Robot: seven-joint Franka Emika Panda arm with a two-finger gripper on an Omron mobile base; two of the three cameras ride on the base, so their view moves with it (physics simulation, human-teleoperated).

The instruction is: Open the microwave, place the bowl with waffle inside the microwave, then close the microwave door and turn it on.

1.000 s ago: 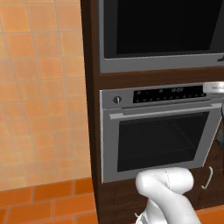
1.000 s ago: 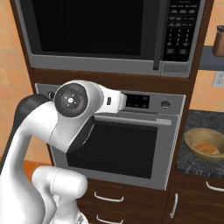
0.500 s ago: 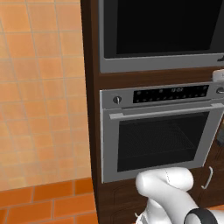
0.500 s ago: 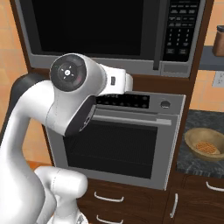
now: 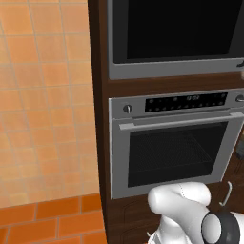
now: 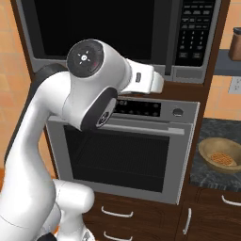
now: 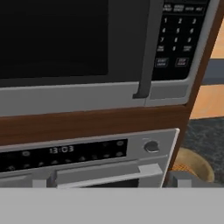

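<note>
The microwave (image 6: pixel 99 33) sits high in the dark wood cabinetry, its black glass door (image 5: pixel 176 28) shut. In the hand view the door's vertical grey handle (image 7: pixel 146 48) stands just left of the keypad (image 7: pixel 179 39). My gripper (image 6: pixel 157 84) hangs in front of the microwave's lower right edge, pointing at it, open with nothing in it. The tan bowl with waffle (image 6: pixel 221 156) rests on the dark counter to the right of the oven, below and right of the gripper; its rim (image 7: pixel 192 162) shows at the lower right of the hand view.
A silver oven (image 6: pixel 122 146) with a bar handle (image 7: pixel 109 173) and a knob (image 7: pixel 151 146) sits directly under the microwave. Drawers (image 6: pixel 115 214) lie below it. An orange tiled wall (image 5: pixel 43 95) runs along the left. A brown jar (image 6: pixel 235 44) stands on a shelf at upper right.
The arm has lifted: its elbow and hand rose from in front of the oven's panel to the microwave's lower edge, and the hand went a little right. The gripper stayed open.
</note>
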